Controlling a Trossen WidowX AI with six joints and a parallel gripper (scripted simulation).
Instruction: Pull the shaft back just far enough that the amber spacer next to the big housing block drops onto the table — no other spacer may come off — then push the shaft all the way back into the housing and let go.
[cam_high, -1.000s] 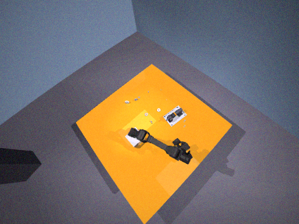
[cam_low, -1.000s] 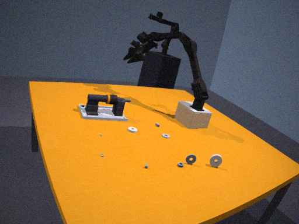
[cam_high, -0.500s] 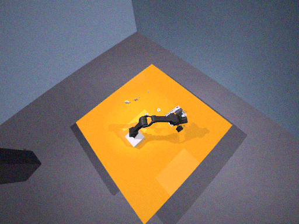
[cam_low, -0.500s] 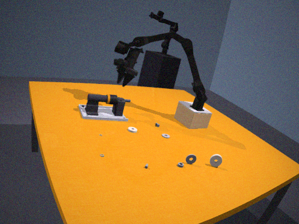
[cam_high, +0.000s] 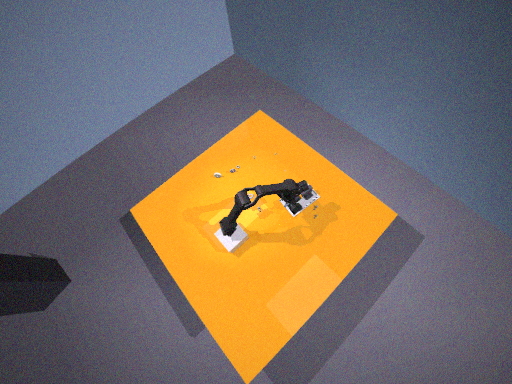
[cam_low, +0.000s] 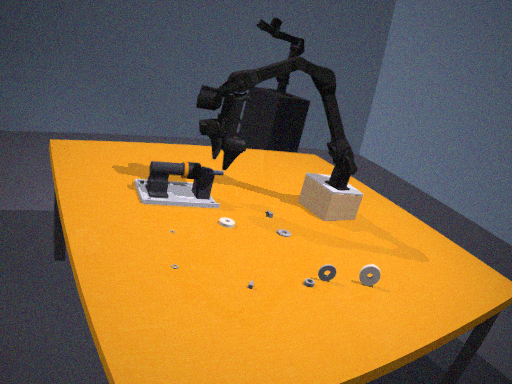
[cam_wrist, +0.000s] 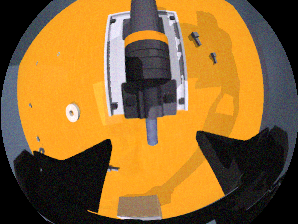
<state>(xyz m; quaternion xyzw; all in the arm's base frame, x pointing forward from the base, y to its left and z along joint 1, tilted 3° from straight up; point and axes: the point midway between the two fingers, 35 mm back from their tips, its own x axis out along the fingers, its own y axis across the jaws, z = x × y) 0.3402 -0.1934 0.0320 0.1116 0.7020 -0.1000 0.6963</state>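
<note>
The amber spacer (cam_low: 187, 170) (cam_wrist: 146, 38) sits around the shaft line, against the big dark housing block (cam_low: 162, 168) (cam_wrist: 143, 17). Several dark spacers (cam_wrist: 148, 56) are beside it, reaching toward the dark end support (cam_low: 202, 184) (cam_wrist: 167, 102). The grey shaft (cam_low: 217, 172) (cam_wrist: 151, 131) sticks out past that support. All this stands on a white base plate (cam_low: 210, 204) (cam_wrist: 115, 75). My gripper (cam_low: 220, 162) (cam_wrist: 154, 140) is open and empty, pointing down above the shaft's free end, with one finger on each side in the wrist view. In the top view the arm hides part of the assembly.
Two bolts (cam_wrist: 196, 38) (cam_wrist: 214, 57) lie beside the plate. A white ring (cam_low: 222, 223) (cam_wrist: 76, 110) lies on its other side. Several washers and nuts lie farther off, including an upright pale washer (cam_low: 364, 276). The arm's base box (cam_high: 231, 241) (cam_low: 314, 197) stands on the orange table (cam_low: 200, 325).
</note>
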